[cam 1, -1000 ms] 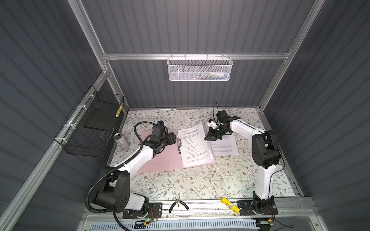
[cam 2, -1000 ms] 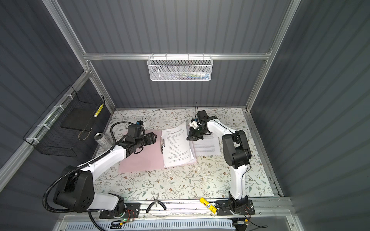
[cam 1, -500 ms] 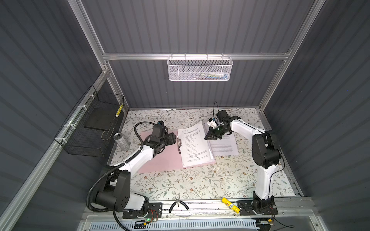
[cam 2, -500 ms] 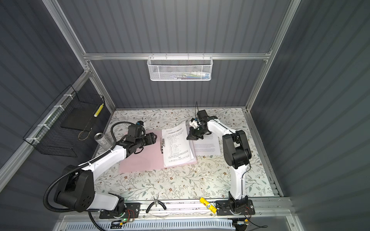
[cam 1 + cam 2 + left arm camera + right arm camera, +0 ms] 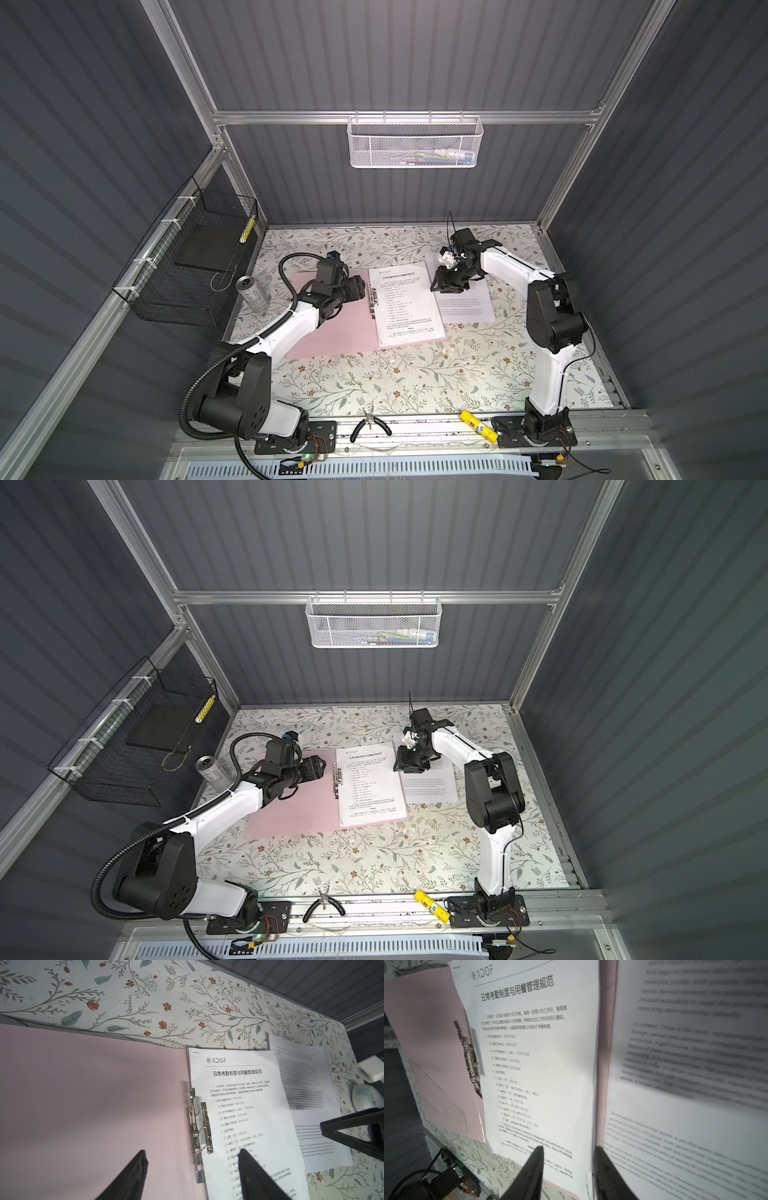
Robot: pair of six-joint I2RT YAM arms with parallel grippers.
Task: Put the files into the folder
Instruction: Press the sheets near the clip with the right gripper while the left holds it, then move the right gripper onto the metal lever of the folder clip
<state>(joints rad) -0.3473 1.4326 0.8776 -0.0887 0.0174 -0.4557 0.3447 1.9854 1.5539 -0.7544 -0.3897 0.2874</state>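
While the left claw (image 5: 191, 1151) gapes empty above the folder (image 5: 83, 1095), the right claw (image 5: 569, 1148), half-parted, overhangs the files (image 5: 539, 1053).

The whole table (image 5: 374, 386) is seen from high above its front edge in both top views, looking down. Both wrist views are taken low and close over the open folder (image 5: 93, 1095); clip (image 5: 200, 1126) and headed sheet (image 5: 533, 1053) are shared.

The right jaws now stand apart; a second ago they were pinched shut at the far right corner of the headed sheet (image 5: 405, 305). That corner, slightly raised before, now lies flat on the right half of the pink folder (image 5: 340, 332).
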